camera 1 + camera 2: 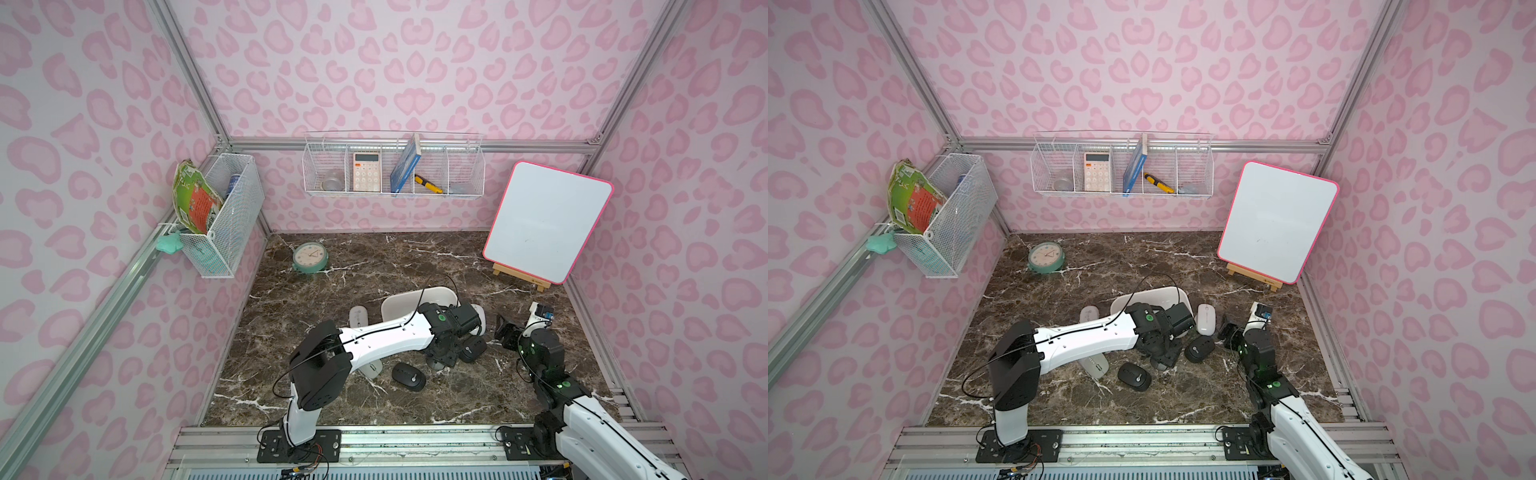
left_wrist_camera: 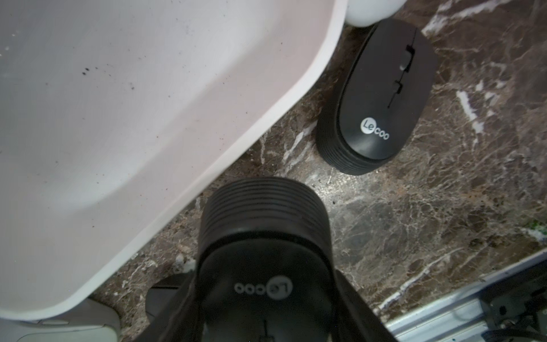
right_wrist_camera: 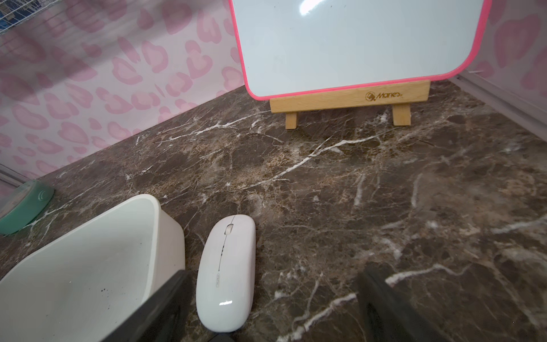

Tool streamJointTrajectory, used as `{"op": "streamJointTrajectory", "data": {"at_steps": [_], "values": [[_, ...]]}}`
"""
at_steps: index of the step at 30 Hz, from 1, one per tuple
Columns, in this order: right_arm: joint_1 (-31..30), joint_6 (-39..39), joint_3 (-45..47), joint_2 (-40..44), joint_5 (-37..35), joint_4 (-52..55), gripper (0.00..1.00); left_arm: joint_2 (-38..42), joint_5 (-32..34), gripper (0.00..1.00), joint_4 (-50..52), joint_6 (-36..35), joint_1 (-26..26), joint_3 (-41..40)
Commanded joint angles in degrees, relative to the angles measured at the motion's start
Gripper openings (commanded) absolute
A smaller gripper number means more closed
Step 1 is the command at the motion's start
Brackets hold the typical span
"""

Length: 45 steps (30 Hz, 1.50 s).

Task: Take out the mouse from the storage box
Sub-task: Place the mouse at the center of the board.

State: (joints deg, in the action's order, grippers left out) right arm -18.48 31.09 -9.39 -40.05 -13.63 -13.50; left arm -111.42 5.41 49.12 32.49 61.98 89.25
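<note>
The black mouse (image 2: 263,260), a matte plastic oval with a ribbed skirt, is clamped between the fingers of the left gripper (image 1: 439,362). It is outside the storage box (image 2: 124,112), a shallow white plastic tub with rounded corners whose rim runs just beside those fingers. The mouse's long axis lies along the fingers, with the ribbed palm end pointing out past the fingertips, the button end toward the wrist, and the top face toward the wrist camera. Its underside is clear of the brown veined marble tabletop (image 2: 444,192). We judge the step in hand to be the set-down. We should lower until the base lies flat, clear of the rim and of the second black mouse (image 2: 376,97) beyond the fingertips, then spread the jaws and rise straight so neither finger drags it. Toward the other arm, the right gripper (image 3: 275,275) stands open and empty. A glossy white slim mouse (image 3: 226,272) lies on the marble beyond its spread fingers.
</note>
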Motion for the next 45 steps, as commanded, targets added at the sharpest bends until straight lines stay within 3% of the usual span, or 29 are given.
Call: {"op": "streamJointTrajectory", "data": {"at_steps": [1, 11, 17, 27, 30, 38, 45], "values": [[0.2, 0.3, 0.1, -0.1, 0.4, -0.7, 0.89, -1.0, -1.8, 0.52, -0.5, -2.1, 0.6, 0.3], [0.4, 0.3, 0.2, -0.8, 0.5, -1.2, 0.89, -4.9, -5.0, 0.52, -0.8, -4.4, 0.7, 1.4], [0.6, 0.4, 0.3, -0.6, 0.7, -1.2, 0.89, -5.5, -5.8, 0.57, -2.3, -4.4, 0.6, 0.0], [0.8, 0.4, 0.2, -1.3, 1.1, -1.4, 0.9, -3.8, -3.8, 0.82, -4.2, -4.3, 0.6, -2.3], [0.8, 0.4, 0.2, -0.8, 1.0, -1.3, 0.9, -3.2, -3.6, 0.84, -4.1, -4.5, 0.6, -2.4], [0.8, 0.5, 0.3, -0.8, 1.1, -1.3, 0.9, 2.0, -0.1, 0.86, -6.7, -4.7, 0.6, -4.6], [0.8, 0.4, 0.4, -1.0, 1.6, -1.8, 0.9, 15.6, 6.0, 0.93, -11.1, -8.6, -1.4, -10.7]]}}
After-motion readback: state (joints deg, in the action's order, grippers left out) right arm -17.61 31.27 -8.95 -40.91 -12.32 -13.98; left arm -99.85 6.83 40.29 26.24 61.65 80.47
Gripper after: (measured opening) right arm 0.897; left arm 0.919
